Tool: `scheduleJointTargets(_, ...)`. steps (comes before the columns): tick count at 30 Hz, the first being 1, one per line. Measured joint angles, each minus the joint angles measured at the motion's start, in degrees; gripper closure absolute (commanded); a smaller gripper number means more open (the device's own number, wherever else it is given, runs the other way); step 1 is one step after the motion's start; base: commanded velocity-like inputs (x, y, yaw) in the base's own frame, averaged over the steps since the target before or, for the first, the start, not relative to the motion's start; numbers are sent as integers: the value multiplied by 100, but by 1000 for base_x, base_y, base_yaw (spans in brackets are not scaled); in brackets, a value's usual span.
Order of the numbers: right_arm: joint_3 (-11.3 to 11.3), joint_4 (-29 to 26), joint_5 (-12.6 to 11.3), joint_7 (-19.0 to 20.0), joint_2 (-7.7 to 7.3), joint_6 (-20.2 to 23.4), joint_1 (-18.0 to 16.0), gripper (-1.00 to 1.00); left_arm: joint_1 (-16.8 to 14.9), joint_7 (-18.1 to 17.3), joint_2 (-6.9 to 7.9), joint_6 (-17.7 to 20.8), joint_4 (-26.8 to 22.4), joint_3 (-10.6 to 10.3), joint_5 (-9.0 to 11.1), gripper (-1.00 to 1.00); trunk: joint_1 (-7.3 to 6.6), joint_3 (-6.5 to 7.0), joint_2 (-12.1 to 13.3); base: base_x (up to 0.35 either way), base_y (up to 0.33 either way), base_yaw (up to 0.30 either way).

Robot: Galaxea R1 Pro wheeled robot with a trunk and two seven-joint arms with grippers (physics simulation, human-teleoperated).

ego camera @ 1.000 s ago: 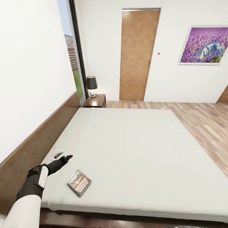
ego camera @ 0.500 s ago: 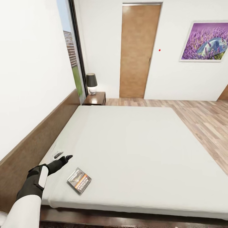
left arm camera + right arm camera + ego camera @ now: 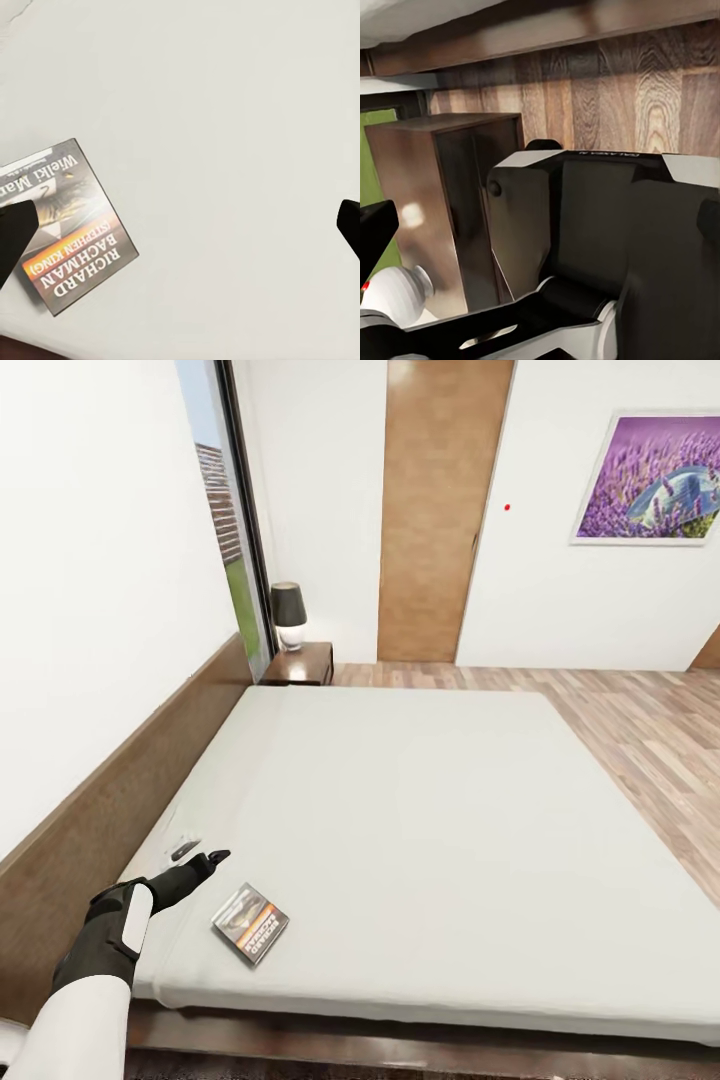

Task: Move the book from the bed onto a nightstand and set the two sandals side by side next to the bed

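The book (image 3: 250,923), a thin dark paperback with an orange title band, lies flat on the off-white mattress of the bed (image 3: 430,810), near its front left corner. My left gripper (image 3: 201,854) hovers just left of the book and apart from it, open and empty. In the left wrist view the book (image 3: 71,229) lies by one black fingertip (image 3: 11,240), and the other fingertip sits far across. A nightstand (image 3: 300,663) stands at the bed's far corner. My right gripper (image 3: 540,229) is low beside another dark nightstand (image 3: 442,210), fingertips wide apart. The sandals are out of view.
A wooden headboard (image 3: 110,810) runs along the bed's left side under a tall window (image 3: 225,540). A black-shaded lamp (image 3: 289,615) tops the far nightstand. A tan door (image 3: 440,510) and lavender picture (image 3: 650,475) are on the far wall. Plank floor (image 3: 640,740) lies right of the bed.
The head view has shifted, so the door, picture and far nightstand sit higher in the picture. The left arm and the book have kept their places.
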Motion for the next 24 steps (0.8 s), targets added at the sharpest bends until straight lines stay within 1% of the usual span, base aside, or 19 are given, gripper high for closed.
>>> scheduleJointTargets(16,2,0,0,-1,0,-2,-1,-100,8,0,-1,0,19,0,0,-100,0,-145,0,0,0,0)
scheduleJointTargets(20,2,0,0,-1,2,-5,3,-100,9,0,6,-6,302,-5,-9,-100,0,-181,0,0,0,0)
scheduleJointTargets(24,2,0,0,-1,2,-5,0,-100,9,-6,11,-14,353,4,-9,-100,0,-217,0,0,0,0)
